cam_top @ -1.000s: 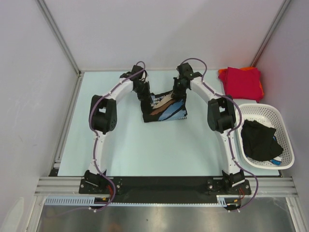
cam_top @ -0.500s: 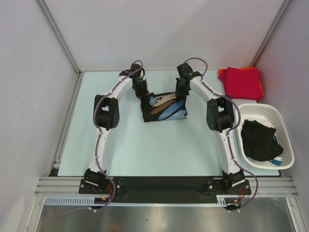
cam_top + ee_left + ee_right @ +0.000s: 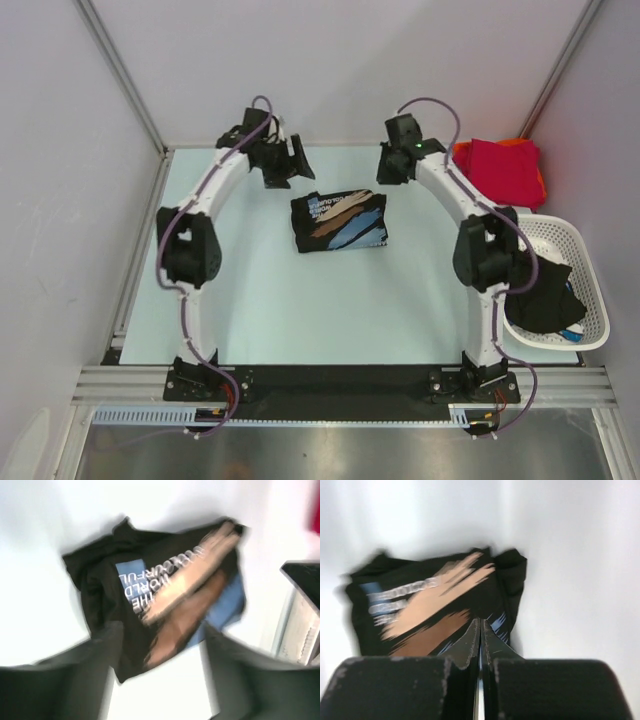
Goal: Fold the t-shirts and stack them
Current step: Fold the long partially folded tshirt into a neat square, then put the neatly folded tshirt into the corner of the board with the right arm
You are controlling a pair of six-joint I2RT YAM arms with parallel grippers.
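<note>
A: From above, where is the shirt they're working on?
B: The black printed shirt point(image 3: 340, 220) lies folded into a rough rectangle on the table point(image 3: 260, 300), toward the far edge and about midway across. The left gripper point(image 3: 290, 166) hangs just beyond its far left corner, and the right gripper point(image 3: 394, 167) just beyond its far right corner. Neither touches it.
A: And the others?
B: A red shirt point(image 3: 500, 168) sits folded on an orange shirt point(image 3: 460, 151) in the table's far right corner. A crumpled black shirt point(image 3: 540, 290) lies in the basket point(image 3: 560, 228) at the right edge.
A: The left wrist view?
B: Blurred. The black printed shirt point(image 3: 160, 605) shows below, and the two fingers point(image 3: 85, 680) stand wide apart with nothing between them.
A: The right wrist view?
B: There the fingers point(image 3: 470, 645) are pressed together and empty, and the black printed shirt point(image 3: 435, 605) lies beyond the tips.
A: How will it handle on the way to the stack?
B: I'd judge it light and limp. It would likely sag and come unfolded if pinched by one layer only. Better to pinch through all layers at two opposite edges, one gripper on each, and keep it level
</note>
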